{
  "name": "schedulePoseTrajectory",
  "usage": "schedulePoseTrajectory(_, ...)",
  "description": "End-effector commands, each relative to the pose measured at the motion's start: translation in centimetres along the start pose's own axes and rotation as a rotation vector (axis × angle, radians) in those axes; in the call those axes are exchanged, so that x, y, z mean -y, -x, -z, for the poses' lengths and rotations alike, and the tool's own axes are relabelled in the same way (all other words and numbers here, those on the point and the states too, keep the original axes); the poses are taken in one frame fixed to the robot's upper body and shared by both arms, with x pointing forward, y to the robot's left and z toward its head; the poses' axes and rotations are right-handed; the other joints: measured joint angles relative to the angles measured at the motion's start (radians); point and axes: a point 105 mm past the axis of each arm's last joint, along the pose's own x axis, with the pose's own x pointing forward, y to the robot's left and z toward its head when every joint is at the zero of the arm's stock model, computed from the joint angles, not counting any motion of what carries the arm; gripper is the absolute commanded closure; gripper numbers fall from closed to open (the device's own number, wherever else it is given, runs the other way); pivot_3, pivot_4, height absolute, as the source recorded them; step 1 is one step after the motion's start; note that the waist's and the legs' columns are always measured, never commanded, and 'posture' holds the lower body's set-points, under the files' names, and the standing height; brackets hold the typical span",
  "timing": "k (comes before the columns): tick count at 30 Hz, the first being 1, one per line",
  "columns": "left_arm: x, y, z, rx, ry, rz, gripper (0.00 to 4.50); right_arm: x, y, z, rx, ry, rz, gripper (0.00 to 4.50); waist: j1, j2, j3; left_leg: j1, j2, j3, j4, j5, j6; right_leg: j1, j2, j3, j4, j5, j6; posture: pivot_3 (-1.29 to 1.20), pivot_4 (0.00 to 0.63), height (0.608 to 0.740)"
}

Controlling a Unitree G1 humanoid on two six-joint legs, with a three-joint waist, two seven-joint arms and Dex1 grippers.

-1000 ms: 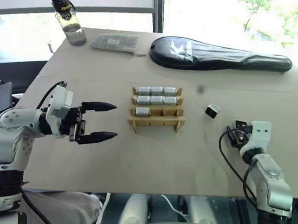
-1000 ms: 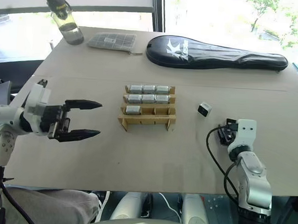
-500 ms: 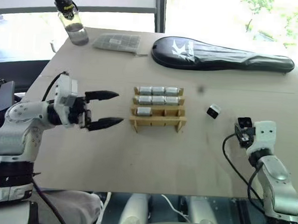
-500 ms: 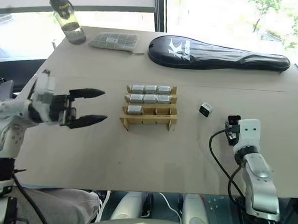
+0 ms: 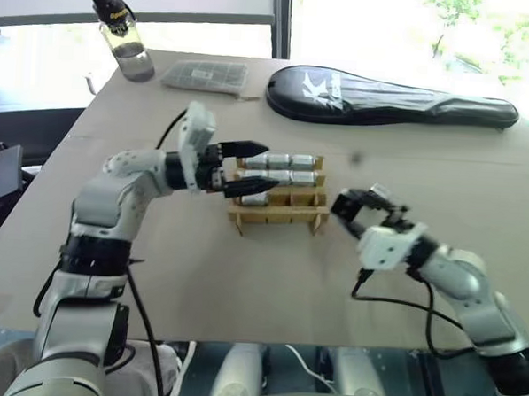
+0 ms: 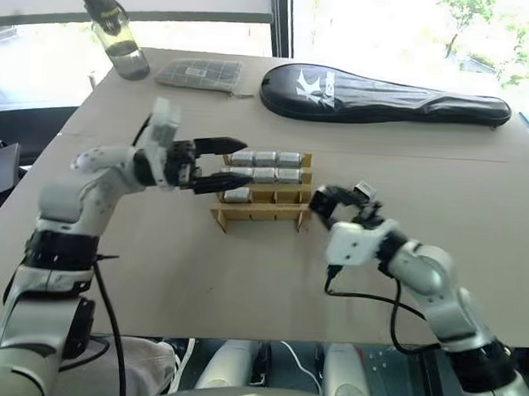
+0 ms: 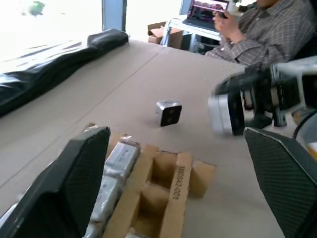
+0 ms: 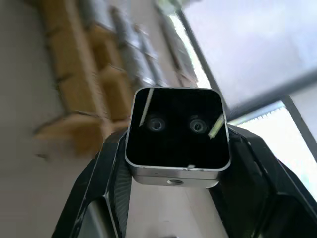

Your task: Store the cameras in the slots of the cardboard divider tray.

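Fingers of your right gripper [image 8: 173,198] clamping a camera [image 8: 176,131] just right of the cardboard divider tray [image 5: 277,212], your left gripper [image 5: 253,168] gaping wide over the tray's filled rows, another camera [image 7: 168,112] lying loose on the table [image 5: 270,269].

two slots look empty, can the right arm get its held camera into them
Probably yes: the tan cardboard divider tray's empty slots face the right fingers holding the silver-grey boxy camera; the open left fingers hover over its other end.

bright daylight from blown-out windows [image 5: 415,28] behind; wrist views soft and motion-blurred.
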Motion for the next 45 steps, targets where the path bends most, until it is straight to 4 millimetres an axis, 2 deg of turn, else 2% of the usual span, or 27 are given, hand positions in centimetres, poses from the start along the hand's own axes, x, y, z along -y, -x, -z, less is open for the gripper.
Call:
schedulePoseTrajectory(1,-0.1,-0.7,-0.3,-0.016,0.026,0.028,0.0,0.2,-0.8,-1.1,0.081,0.11,-0.02,2.55,-0.001,0.0,0.0,0.0,0.0,0.0,0.0,0.0,0.0,0.0,0.0,0.0,0.0,0.0,0.0,0.0,0.15,0.74)
schedulePoseTrajectory(5,0.8,-1.2,0.4,-0.07,0.046,0.104,0.0,0.7,-1.9,-1.8,0.125,0.158,-0.011,2.55,-0.002,0.0,0.0,0.0,0.0,0.001,0.0,-0.001,0.001,0.0,0.0,0.001,0.0,0.0,0.0,0.0,0.15,0.74)
schedulePoseTrajectory(14,1.8,-0.9,1.4,-0.167,0.039,0.209,0.0,1.1,-2.8,-2.2,0.149,0.201,-0.011,2.55,-0.001,0.0,0.0,0.0,0.001,0.001,0.001,-0.001,0.001,0.0,0.0,0.001,0.0,0.0,0.0,0.0,0.15,0.74)
schedulePoseTrajectory(26,1.7,-1.2,1.1,-0.174,0.052,0.239,0.0,0.3,-4.6,-4.4,0.269,0.242,-0.057,2.55,-0.001,0.0,0.0,0.0,0.001,0.0,0.001,-0.001,0.001,0.0,0.0,0.002,0.0,0.0,0.0,0.0,0.15,0.74)
schedulePoseTrajectory(34,2.1,-0.6,1.6,-0.229,0.086,0.271,0.0,0.7,-5.6,-4.3,0.264,0.261,-0.032,2.55,-0.002,0.0,0.0,0.0,0.001,0.0,0.001,-0.001,0.001,0.0,0.0,0.002,0.001,0.0,0.0,0.0,0.15,0.74)
schedulePoseTrajectory(45,2.1,-0.3,1.6,-0.248,0.102,0.284,0.0,1.1,-5.7,-4.2,0.257,0.264,-0.003,2.55,-0.002,0.0,0.0,0.0,0.001,0.0,0.001,-0.001,0.001,0.0,0.0,0.002,0.001,0.0,0.0,0.0,0.15,0.74)
